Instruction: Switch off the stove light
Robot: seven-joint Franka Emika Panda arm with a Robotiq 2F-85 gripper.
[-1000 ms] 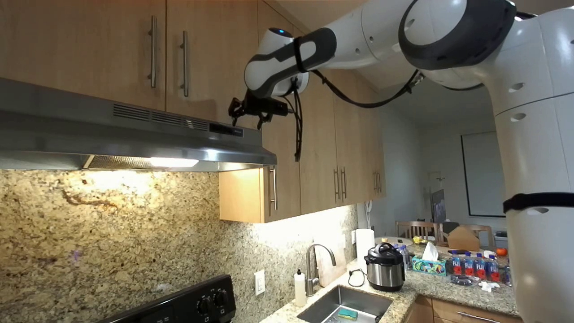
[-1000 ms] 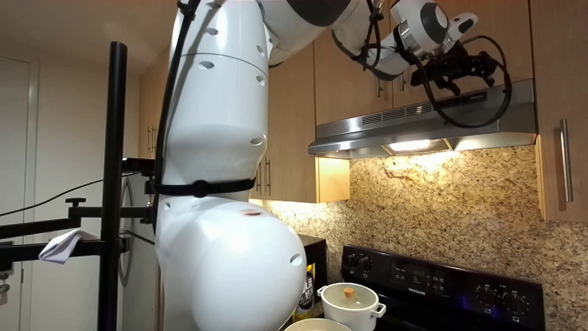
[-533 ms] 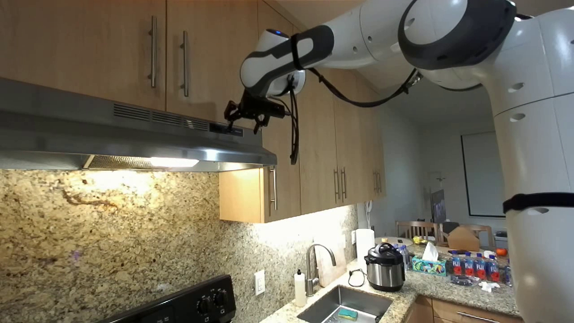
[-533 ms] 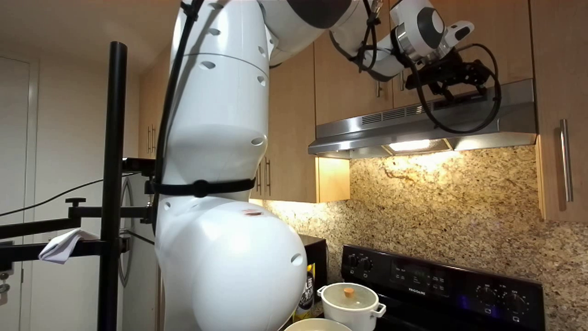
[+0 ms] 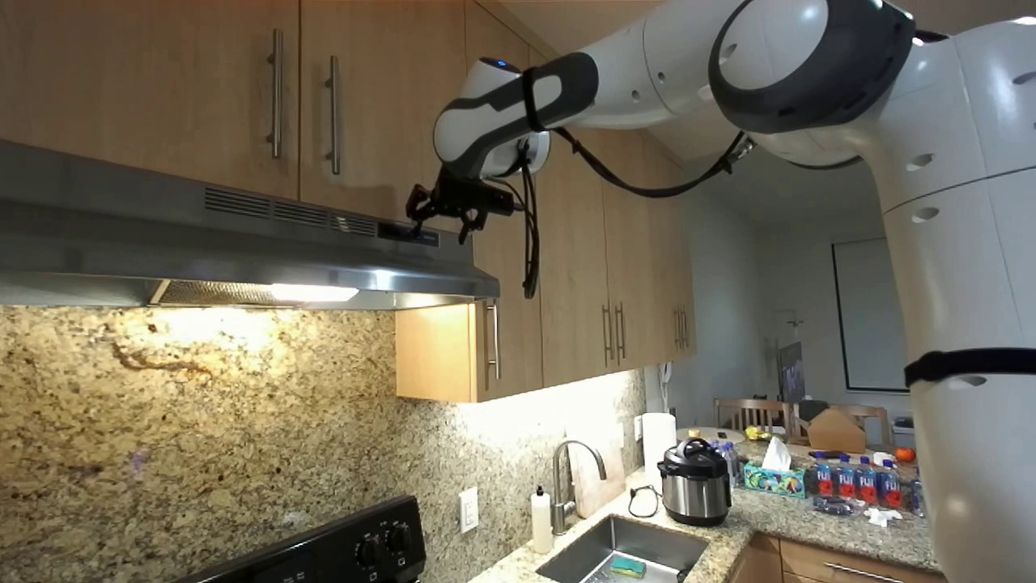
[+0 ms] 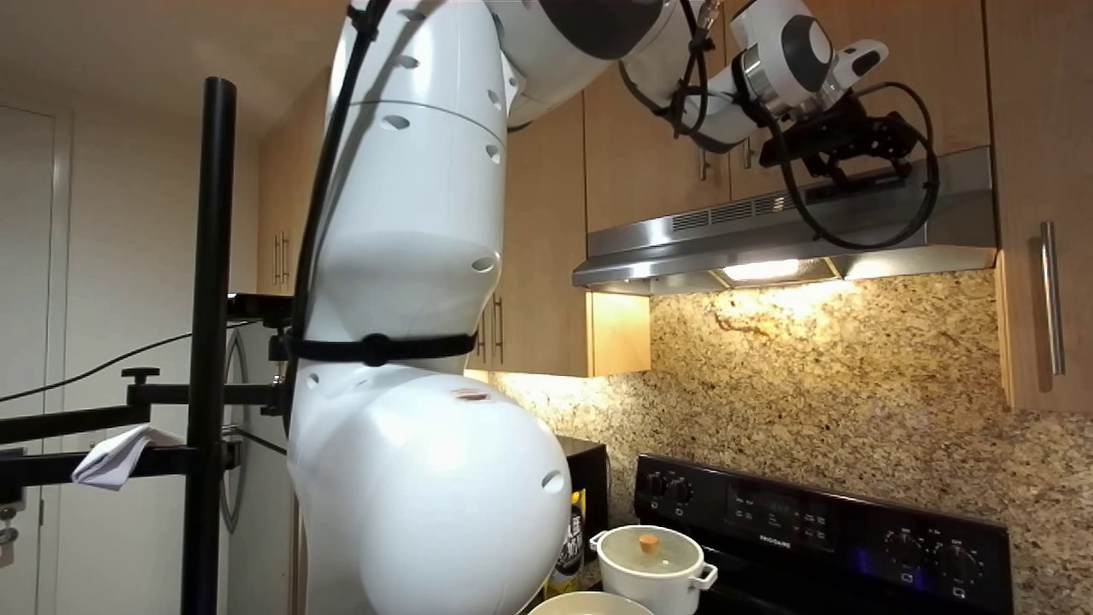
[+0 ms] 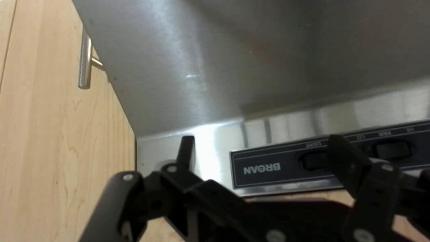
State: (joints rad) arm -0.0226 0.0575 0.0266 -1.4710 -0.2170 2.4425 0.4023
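The stove light (image 5: 314, 293) glows under the steel range hood (image 5: 243, 253); the lit light also shows in an exterior view (image 6: 762, 271). In the wrist view, the black BROAN control panel (image 7: 262, 168) on the hood front appears upside down. Its LIGHT switch (image 7: 313, 161) is partly covered by my right-hand finger. My gripper (image 7: 262, 138) is open and empty, fingers wide apart, one over the switch and one left of the panel. Whether the finger touches the switch, I cannot tell. In both exterior views the gripper (image 5: 440, 235) (image 6: 871, 176) is at the hood's front near the panel.
Wooden cabinets (image 5: 380, 97) with bar handles stand above the hood. A cable loop (image 6: 922, 218) hangs from the wrist before the hood. Below are the black stove panel (image 6: 768, 521), a white pot (image 6: 653, 572) and a sink (image 5: 623, 542).
Over the last second, my gripper has come down and slightly left in an exterior view, onto the hood's panel. In the last half second it has barely moved, while the upper arm shifted slightly. The light stays lit.
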